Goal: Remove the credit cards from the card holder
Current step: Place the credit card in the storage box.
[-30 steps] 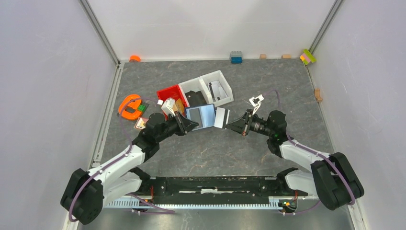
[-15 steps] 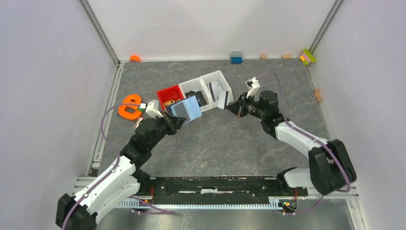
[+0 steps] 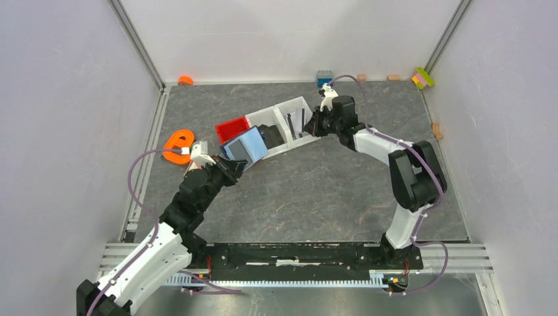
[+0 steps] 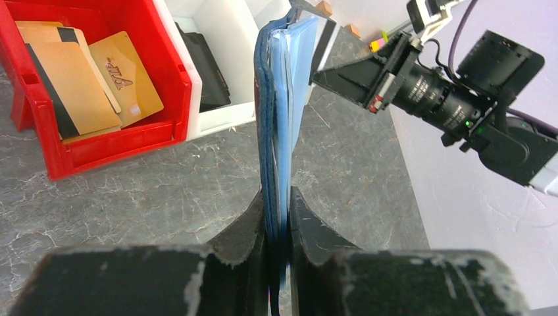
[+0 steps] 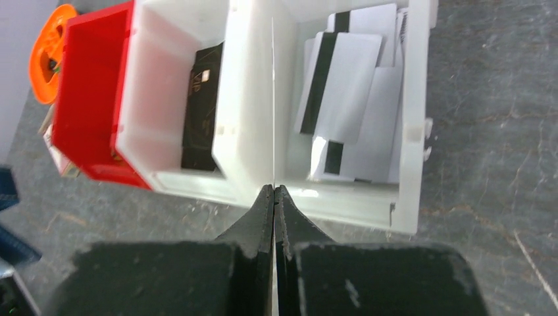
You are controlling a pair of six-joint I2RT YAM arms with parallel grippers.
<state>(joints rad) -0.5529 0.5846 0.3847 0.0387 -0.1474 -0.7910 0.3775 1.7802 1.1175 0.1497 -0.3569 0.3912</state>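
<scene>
Clamped in left gripper (image 4: 278,195), centre frame: card holder (image 4: 279,99), contents hidden. Pinched in right gripper (image 5: 273,188): credit card (image 5: 272,99), edge-on sliver.

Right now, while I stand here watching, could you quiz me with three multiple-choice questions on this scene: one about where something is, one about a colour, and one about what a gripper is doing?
1. Where does the right gripper hold its thin card?
A) down by its own base
B) above the white bins
C) against the back wall

2. What colour is the leftmost bin, which holds the golden-brown cards?
A) white
B) green
C) red

3. What is the left gripper doing?
A) shut on the card holder
B) open and empty
C) tucked out of sight

Answers:
1. B, the right wrist view shows the card edge-on over the white walls.
2. C, its walls are red.
3. A, its fingers pinch the blue holder.
</scene>
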